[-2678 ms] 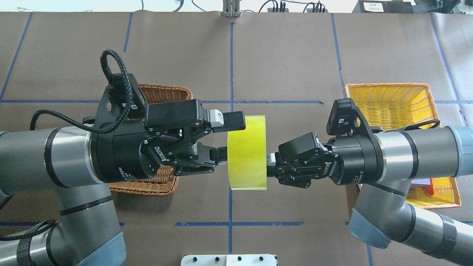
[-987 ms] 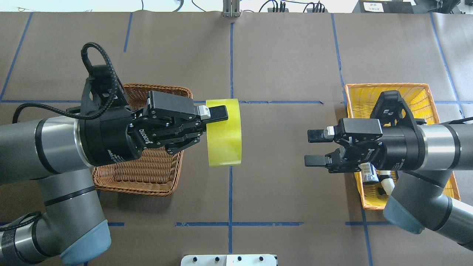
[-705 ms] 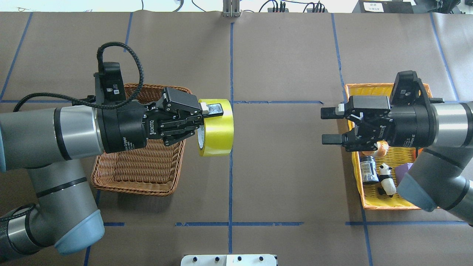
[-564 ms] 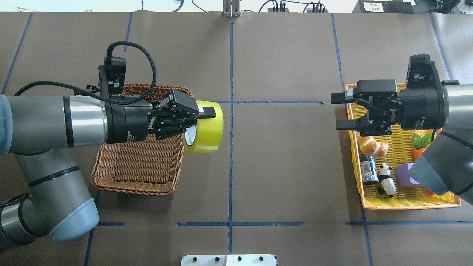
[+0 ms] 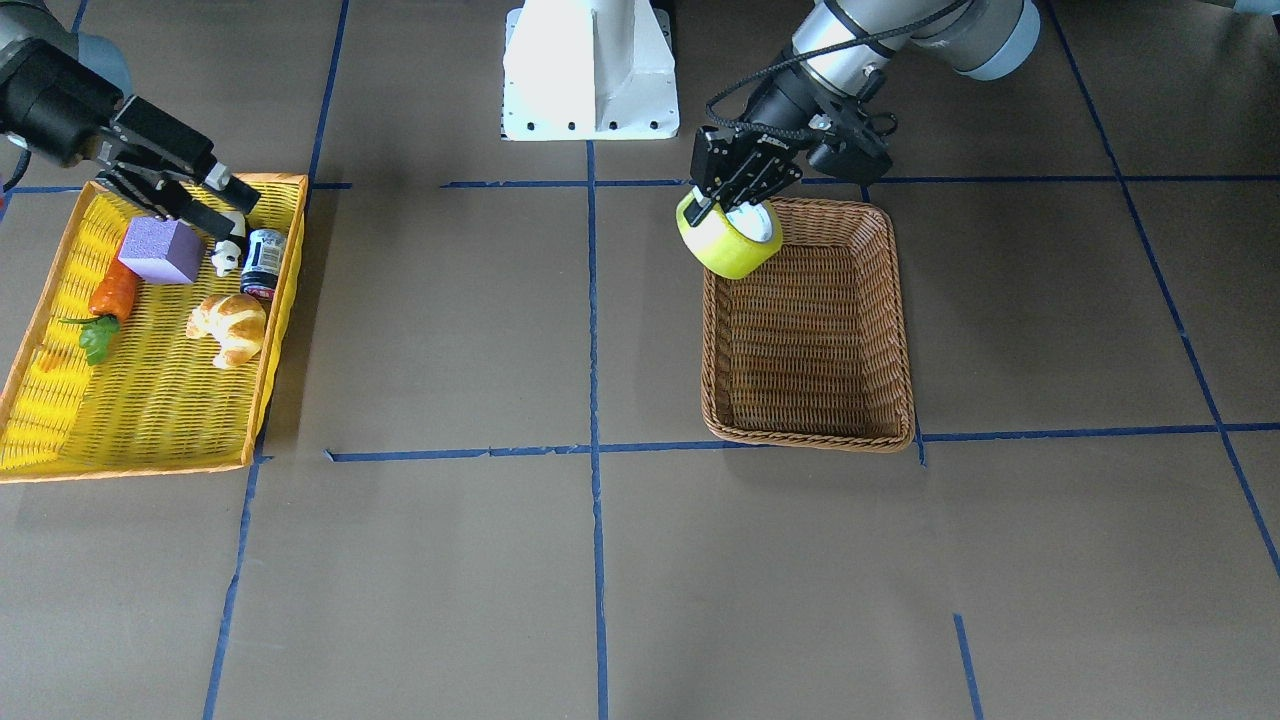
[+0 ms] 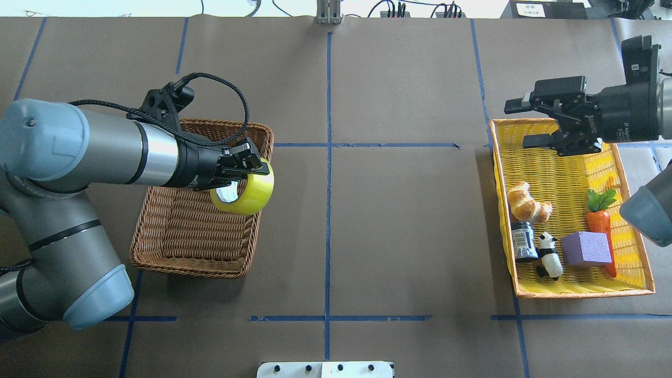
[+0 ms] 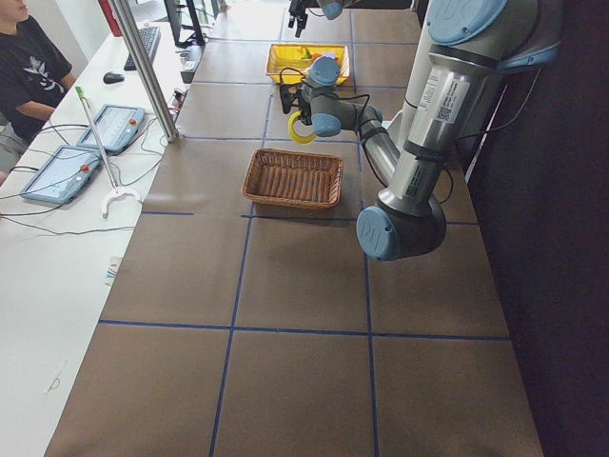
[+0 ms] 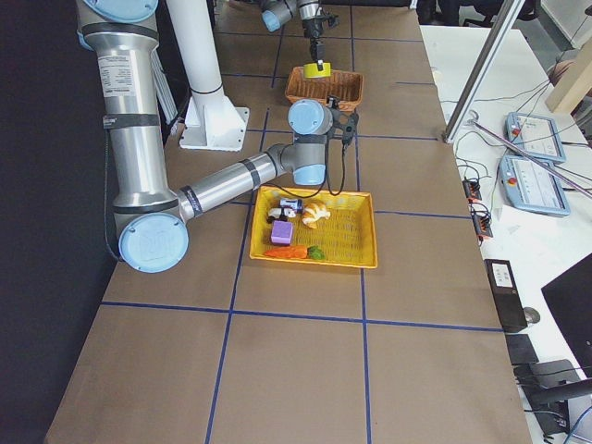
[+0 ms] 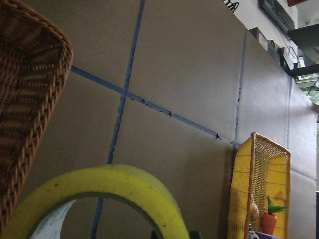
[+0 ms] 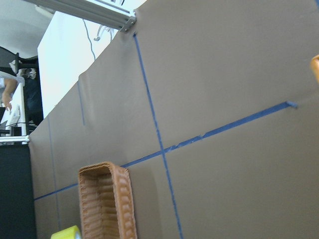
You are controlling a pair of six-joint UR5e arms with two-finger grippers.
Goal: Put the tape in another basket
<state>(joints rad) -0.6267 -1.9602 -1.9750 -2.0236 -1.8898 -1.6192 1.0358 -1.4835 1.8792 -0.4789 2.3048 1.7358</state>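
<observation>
Left fingers (image 6: 252,167) clamp the wall of the tape (image 6: 248,193), held above the wicker basket's (image 6: 210,270) right side, a roll judged light, stiff and slick, best gripped through its core; right fingers (image 6: 517,106) stand wide, empty.

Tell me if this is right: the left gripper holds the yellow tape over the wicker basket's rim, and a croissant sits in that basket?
Not quite. The croissant lies in the yellow basket, not the wicker basket; the overhead view shows it. The left gripper does hold the tape over the wicker rim.
</observation>
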